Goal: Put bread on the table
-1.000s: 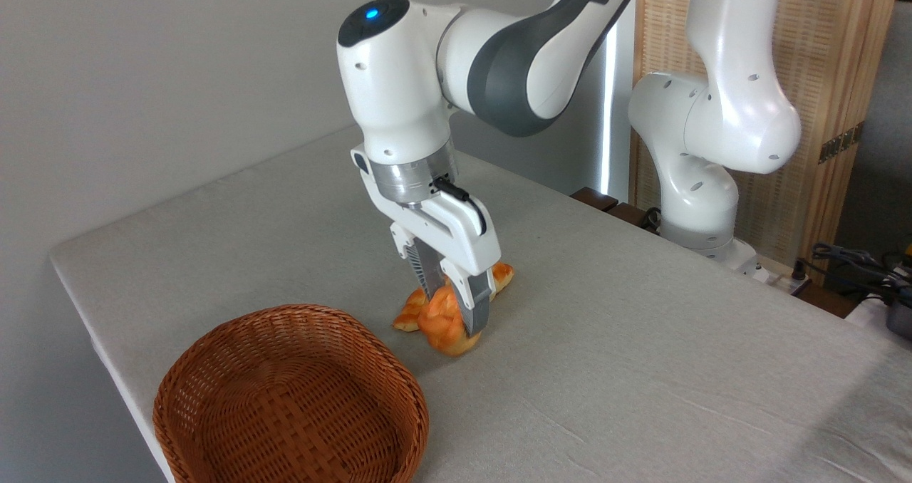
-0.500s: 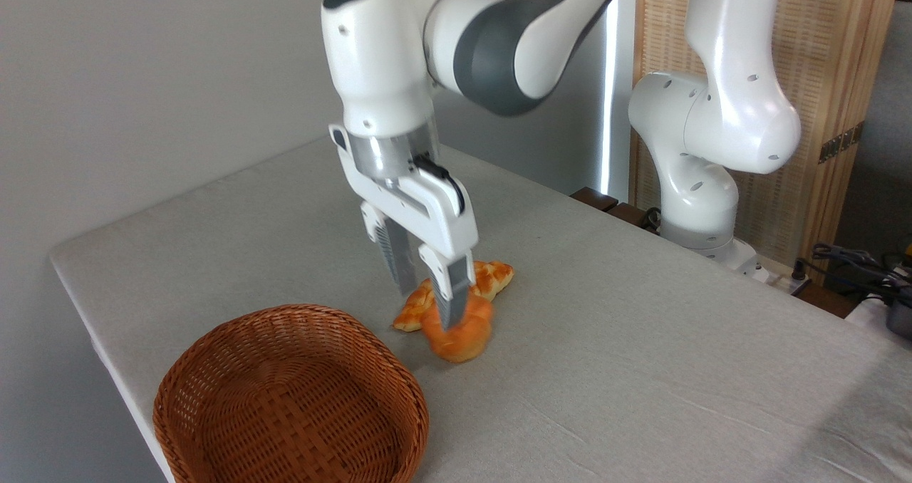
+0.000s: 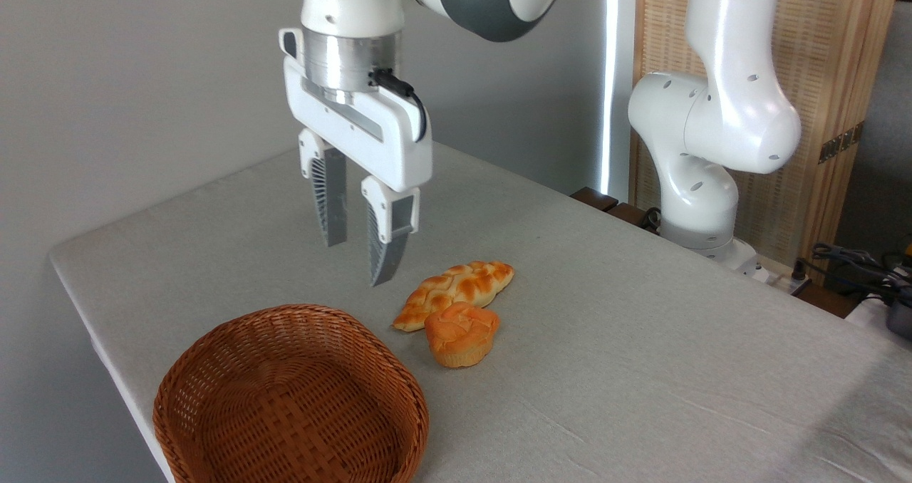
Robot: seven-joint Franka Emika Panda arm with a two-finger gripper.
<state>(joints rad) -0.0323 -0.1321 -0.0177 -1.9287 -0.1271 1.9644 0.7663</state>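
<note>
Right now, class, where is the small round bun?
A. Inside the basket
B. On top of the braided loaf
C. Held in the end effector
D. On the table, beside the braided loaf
D: the bun sits on the table right next to the loaf, while the basket holds nothing and the end effector hangs open above.

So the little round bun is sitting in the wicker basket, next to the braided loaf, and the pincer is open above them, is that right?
Not quite. The bun is not in the basket; the camera view shows it on the table, right beside the braided loaf. The basket holds nothing visible. The rest stands: the pincer hangs open above, holding nothing.
</note>
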